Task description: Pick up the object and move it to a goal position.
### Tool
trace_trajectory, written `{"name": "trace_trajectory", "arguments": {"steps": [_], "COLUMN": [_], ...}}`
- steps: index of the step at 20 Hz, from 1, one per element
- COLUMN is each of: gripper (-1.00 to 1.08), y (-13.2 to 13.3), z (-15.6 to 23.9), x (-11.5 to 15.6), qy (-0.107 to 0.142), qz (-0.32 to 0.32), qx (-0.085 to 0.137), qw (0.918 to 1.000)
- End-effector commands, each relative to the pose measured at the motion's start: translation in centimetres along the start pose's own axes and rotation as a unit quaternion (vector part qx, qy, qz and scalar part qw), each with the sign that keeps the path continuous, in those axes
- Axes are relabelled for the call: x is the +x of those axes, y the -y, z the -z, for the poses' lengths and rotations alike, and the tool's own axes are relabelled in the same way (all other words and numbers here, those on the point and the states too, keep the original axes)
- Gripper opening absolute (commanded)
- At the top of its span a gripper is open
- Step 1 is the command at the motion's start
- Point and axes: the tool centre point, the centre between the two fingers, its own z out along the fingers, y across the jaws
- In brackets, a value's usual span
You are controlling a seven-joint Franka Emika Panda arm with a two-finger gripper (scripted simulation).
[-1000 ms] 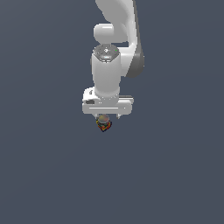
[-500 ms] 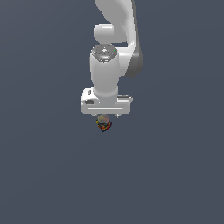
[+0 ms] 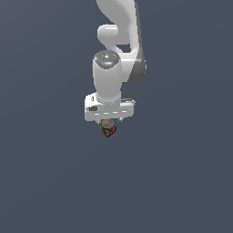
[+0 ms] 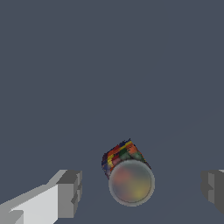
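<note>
The object [image 4: 121,156] is tiny, with multicoloured orange-red, yellow and dark patches and a pale greyish rounded top. In the wrist view it lies between my two grey fingertips [image 4: 70,192], with a clear gap on each side. My gripper [image 4: 142,190] is open around it and touches nothing. In the exterior view the white gripper [image 3: 108,122] hangs straight down, with the object [image 3: 108,132] peeking out just beneath the hand. The fingertips show there just below the hand.
A plain dark grey surface [image 3: 182,182] fills both views. The white arm [image 3: 118,27] rises from the hand toward the top of the exterior view.
</note>
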Motion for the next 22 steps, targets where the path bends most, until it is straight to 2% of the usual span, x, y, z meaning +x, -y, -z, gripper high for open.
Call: {"name": "trace_trajectory", "arguments": {"steps": [1, 9, 22], "gripper": [1.0, 1.0, 1.0], "y": [-0.1, -0.5, -0.8], "z": [-0.6, -2.8, -5.7], "x": [-0.4, -2.1, -4.7], "qy": [0.0, 0.0, -0.003], "qz": [0.024, 0.122, 0.252], "qx": [0.001, 0.003, 0.007], "qw": [0.9997, 0.9926, 0.9677]}}
